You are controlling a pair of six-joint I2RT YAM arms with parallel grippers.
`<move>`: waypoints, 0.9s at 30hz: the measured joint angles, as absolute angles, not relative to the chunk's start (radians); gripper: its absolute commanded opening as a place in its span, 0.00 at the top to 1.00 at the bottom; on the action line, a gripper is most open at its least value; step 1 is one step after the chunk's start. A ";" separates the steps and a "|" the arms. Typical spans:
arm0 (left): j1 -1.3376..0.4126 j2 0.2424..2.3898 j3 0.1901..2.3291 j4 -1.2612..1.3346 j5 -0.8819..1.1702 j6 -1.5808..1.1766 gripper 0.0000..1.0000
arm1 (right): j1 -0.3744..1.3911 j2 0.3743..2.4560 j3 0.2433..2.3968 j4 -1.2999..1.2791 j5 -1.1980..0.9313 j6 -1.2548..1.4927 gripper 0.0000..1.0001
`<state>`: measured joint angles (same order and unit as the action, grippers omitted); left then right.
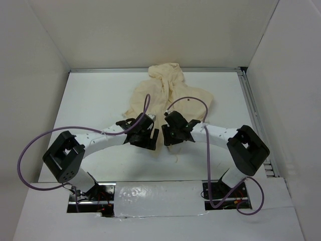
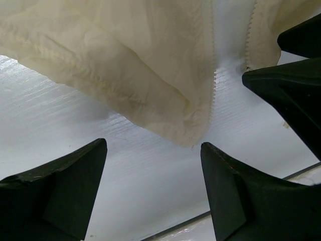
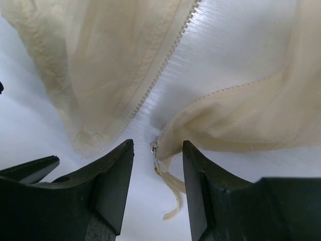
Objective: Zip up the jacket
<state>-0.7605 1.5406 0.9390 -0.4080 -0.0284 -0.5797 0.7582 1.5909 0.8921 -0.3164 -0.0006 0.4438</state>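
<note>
Left gripper [image 2: 153, 150], jaws open, hovers over one loose hem corner [image 2: 193, 135] of the cream jacket [image 1: 168, 93] lying unzipped on the white surface [image 1: 100, 100]; right gripper [image 3: 157, 146], jaws open, frames the other side's zipper slider [image 3: 153, 147], seemingly to join both halves.

The cream jacket [image 1: 168, 95] lies crumpled and unzipped, its hood at the middle of the far edge of the counter [image 1: 95, 95], zipper halves parted at the hem.

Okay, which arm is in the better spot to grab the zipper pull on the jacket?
Right. The zipper pull lies between the open fingertips of the right gripper. The left gripper, also open, faces only bare zipper teeth at the other front corner of the jacket.
</note>
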 measured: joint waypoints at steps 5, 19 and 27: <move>-0.761 1.541 0.939 -0.407 -0.028 -0.580 0.13 | 0.758 1.574 0.868 -0.319 -0.008 0.419 0.57; -0.763 1.541 0.939 -0.408 -0.029 -0.577 0.12 | 0.758 1.625 0.860 -0.305 -0.015 0.384 0.91; -0.783 1.581 0.963 -0.425 -0.048 -0.565 0.14 | 0.754 1.620 0.850 -0.252 -0.015 0.406 1.00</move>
<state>-0.7826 1.5814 0.9627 -0.4252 -0.0483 -0.5652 0.7544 1.6199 0.8505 -0.2523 -0.0151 0.4065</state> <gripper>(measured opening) 0.880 0.012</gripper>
